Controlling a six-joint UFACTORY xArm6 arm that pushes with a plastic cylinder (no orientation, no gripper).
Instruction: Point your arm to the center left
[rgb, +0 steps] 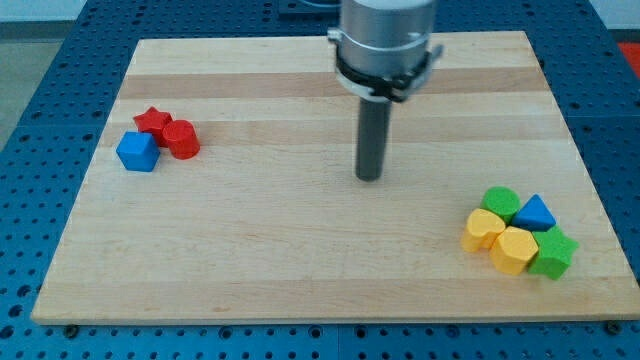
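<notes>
Wooden board (300, 260) lies on a blue perforated bench (40, 60). My tip (369, 177) rests near the board's middle, well apart from every block; it is a bare rod, nothing grasped. At centre left cluster the red star (152, 120), red cylinder (181, 138) and blue cube (138, 151). Lower right: green cylinder (500, 201), blue triangle (536, 213), two yellow blocks (483, 229) (514, 249), green block (553, 252).

A pale wooden board (300, 270) filled most of the frame under me. Blue perforated table surface (40, 90) showed around its edges. The light was even and soft.
</notes>
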